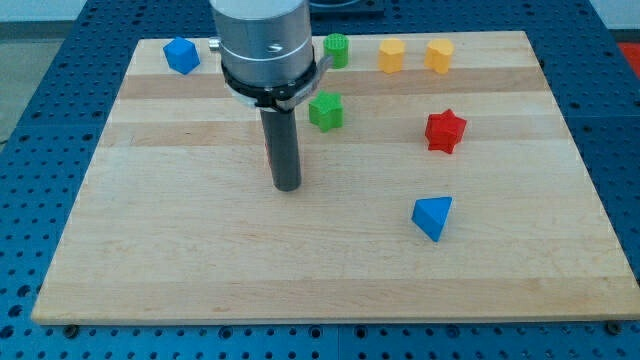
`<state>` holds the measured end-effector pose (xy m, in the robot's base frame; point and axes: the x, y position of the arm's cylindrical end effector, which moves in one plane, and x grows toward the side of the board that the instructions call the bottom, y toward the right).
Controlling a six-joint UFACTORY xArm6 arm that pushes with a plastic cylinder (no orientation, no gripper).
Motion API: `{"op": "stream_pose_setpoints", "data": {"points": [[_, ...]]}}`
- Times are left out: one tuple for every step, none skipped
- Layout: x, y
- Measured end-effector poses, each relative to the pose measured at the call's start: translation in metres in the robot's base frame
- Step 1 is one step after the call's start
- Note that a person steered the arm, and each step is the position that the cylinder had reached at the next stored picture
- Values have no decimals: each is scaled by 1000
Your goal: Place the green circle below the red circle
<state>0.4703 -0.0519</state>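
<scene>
Red block point(268, 150) (shape unclear) — behind rod point(284, 145).

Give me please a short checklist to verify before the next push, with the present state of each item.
1. Green circle found, at the board's top edge: ok.
2. Red circle found: cannot tell; none is in plain view, and the rod may hide it.
3. My tip touches no block: ok; it stands below-left of the green star.
4. Straight way from my tip to the green circle is free: not ok; the green star lies between.
5. Red star kept apart from the target: ok; it sits at the view's right.
</scene>
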Motion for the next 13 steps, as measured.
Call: {"op": "stream_pose_setpoints", "data": {"points": [[1,2],[1,2],[4,-9],[5,-61],[-2,-102],[-9,-120],[-39,-114],[-102,-86],[-163,-47],[-221,-32],[-260,-11],[-265,49],[-212,82]]}}
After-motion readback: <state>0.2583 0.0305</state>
